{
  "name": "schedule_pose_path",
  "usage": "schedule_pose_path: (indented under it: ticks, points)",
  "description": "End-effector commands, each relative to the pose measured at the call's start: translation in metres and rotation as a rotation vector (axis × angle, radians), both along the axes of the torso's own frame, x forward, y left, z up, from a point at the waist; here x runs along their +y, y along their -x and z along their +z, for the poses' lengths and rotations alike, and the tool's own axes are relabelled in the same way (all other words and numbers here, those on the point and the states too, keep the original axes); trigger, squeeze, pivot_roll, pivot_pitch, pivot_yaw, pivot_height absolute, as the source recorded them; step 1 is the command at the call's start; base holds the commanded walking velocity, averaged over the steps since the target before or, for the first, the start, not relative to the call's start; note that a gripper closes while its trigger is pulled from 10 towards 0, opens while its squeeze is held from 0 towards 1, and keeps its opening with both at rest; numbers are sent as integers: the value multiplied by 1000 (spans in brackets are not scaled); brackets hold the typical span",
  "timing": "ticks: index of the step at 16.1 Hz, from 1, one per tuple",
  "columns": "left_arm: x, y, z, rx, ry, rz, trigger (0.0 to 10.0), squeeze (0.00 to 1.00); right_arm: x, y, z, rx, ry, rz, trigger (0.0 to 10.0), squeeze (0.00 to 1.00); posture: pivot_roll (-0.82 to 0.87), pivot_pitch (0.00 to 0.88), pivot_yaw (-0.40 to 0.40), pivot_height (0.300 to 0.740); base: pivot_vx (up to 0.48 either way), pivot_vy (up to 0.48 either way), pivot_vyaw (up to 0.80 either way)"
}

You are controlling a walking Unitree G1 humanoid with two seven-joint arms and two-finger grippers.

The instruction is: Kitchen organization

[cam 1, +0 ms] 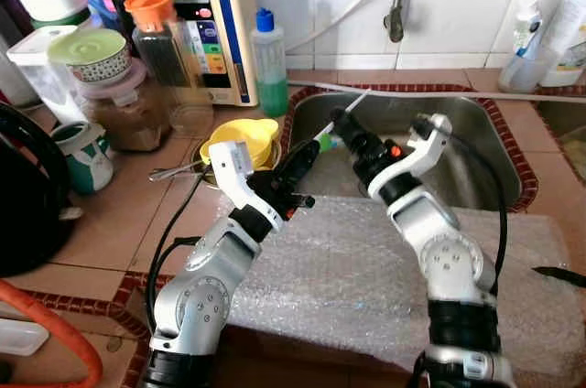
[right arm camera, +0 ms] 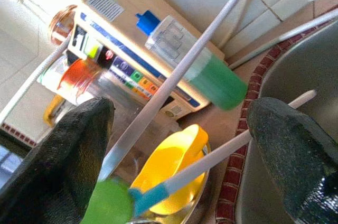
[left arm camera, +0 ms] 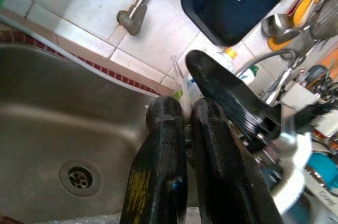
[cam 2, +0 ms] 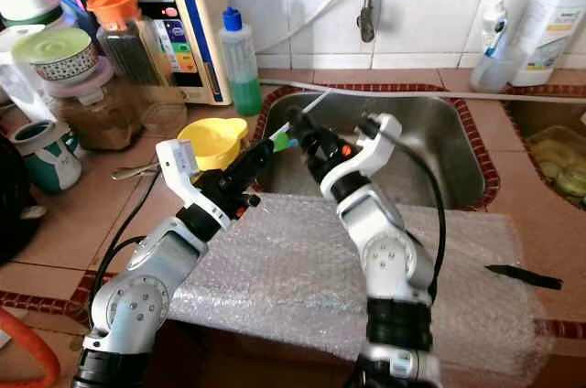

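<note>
Head view: above the sink (cam 1: 476,123) rim, the left gripper (cam 1: 307,157) fingers are pinched on a white-handled brush (cam 1: 341,122).

Left wrist view: fingers (left arm camera: 158,145) closed around its handle.

Right wrist view: right gripper (right arm camera: 179,145) fingers spread wide, straddling the brush untouched.

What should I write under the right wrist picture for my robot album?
Open right gripper reaching for a white-handled brush beside the yellow bowl.

Terracotta tiled counter (cam 1: 137,214): bubble wrap sheet (cam 1: 366,278) lower centre, yellow bowl (cam 1: 240,139) centre left, green soap bottle (cam 1: 269,63) upper centre, jars upper left.
</note>
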State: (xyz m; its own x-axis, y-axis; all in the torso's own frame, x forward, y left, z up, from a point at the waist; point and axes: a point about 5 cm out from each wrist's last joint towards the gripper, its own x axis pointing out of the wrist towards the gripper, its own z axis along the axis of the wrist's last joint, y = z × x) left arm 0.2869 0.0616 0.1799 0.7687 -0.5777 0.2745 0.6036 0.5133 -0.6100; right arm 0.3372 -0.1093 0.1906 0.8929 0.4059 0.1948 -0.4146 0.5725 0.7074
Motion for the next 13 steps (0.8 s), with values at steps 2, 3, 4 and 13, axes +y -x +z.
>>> schedule_pose_path:
  ticks: [2,3,4,13]
  points:
    - [3,0,12,-20,52,-2,0,0,5,-1,-3,28,-22,24,10000,0,-258,65,128,740,0,0,0]
    - [6,-2,12,-21,44,18,0,0,6,1,-3,31,-26,34,10000,0,-258,65,128,740,0,0,0]
    - [9,-4,12,-24,31,48,0,0,7,4,-3,31,-30,46,10000,0,-252,65,126,740,0,0,0]
    - [15,-13,11,2,30,102,0,0,1,30,0,-33,47,135,10000,0,-272,74,133,740,0,0,0]
